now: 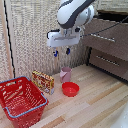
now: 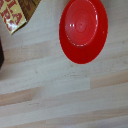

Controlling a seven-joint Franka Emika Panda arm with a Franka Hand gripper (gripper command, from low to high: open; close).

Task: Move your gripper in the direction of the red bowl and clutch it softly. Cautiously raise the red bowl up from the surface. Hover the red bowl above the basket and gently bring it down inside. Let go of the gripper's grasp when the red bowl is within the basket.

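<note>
The red bowl (image 1: 70, 89) sits upright on the wooden table, near the middle. It also shows in the wrist view (image 2: 83, 30), seen from above and empty. My gripper (image 1: 61, 52) hangs high above the table, above the pink cup and a little toward the exterior view's left of the bowl. Its blue-tipped fingers (image 1: 55, 53) point down, apart, holding nothing. The fingers do not show in the wrist view. The red basket (image 1: 21, 99) with its blue-grey rim stands at the exterior view's lower left, empty.
A pink cup (image 1: 65, 75) stands just behind the bowl. A yellow-red box (image 1: 43, 81) stands between the cup and the basket; its corner shows in the wrist view (image 2: 16, 15). A wooden drawer cabinet (image 1: 107, 47) is at the exterior view's right.
</note>
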